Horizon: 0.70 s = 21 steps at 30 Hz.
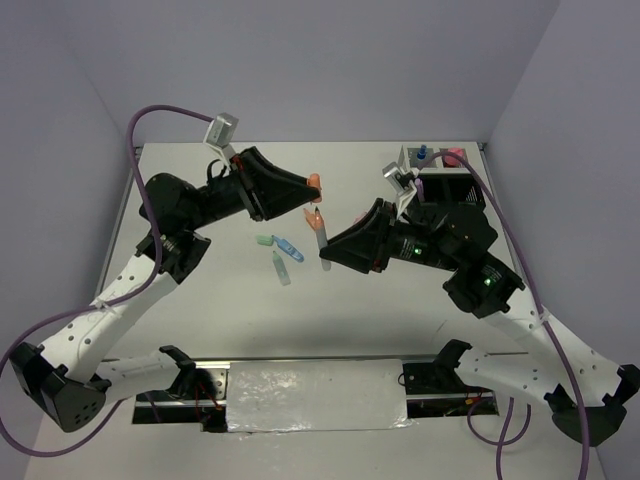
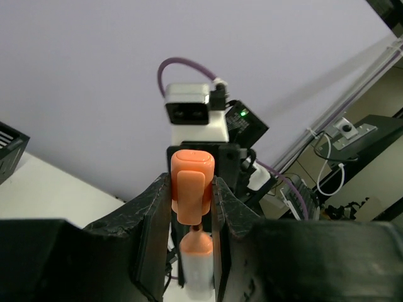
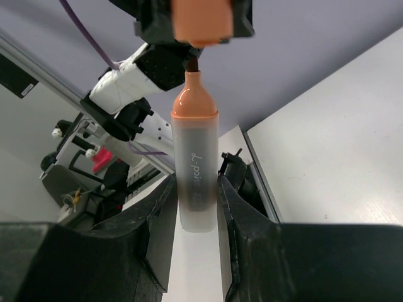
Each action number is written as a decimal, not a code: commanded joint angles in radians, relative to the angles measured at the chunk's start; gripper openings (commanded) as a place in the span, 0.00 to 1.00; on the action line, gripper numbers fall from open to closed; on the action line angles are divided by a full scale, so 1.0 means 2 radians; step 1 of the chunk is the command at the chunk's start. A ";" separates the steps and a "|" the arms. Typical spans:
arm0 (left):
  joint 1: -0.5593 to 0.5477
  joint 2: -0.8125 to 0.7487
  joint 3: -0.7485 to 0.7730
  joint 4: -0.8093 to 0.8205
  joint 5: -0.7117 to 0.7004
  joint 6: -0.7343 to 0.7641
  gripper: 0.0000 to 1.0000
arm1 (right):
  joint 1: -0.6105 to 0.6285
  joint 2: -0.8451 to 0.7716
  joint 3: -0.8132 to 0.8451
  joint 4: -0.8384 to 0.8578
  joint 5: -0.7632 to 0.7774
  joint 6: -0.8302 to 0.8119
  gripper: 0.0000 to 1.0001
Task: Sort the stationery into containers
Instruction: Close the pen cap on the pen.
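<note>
So the orange marker [image 3: 196, 170] is up in the air, well to the left of the black organiser [image 1: 452, 190]. It's clamped tight in the right gripper [image 3: 196, 201], standing upright with the tip exposed. Its orange cap [image 2: 192, 182] sits right above that tip, just about touching it, pinched in the left gripper [image 2: 192, 214]. So the cap's off and each claw has one piece. Further left of the organiser, down on the table [image 1: 350, 320], a green cap [image 1: 265, 240], a blue marker [image 1: 289, 248] and a pale marker [image 1: 281, 268] lie loose, close together. The white mesh tray [image 1: 410, 160] sits right against the organiser's far left corner. Something blue and something pink poke up there, can't tell from which container.
</note>
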 commanded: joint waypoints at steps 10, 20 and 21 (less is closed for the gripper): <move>-0.003 -0.001 -0.003 0.019 0.008 -0.001 0.05 | 0.001 0.010 0.021 0.036 0.000 -0.018 0.09; -0.002 -0.011 0.004 -0.023 0.004 0.021 0.05 | -0.009 0.014 0.020 0.042 0.004 -0.015 0.09; -0.002 -0.011 0.004 -0.024 0.003 0.023 0.05 | -0.009 0.013 0.019 0.047 0.005 -0.013 0.09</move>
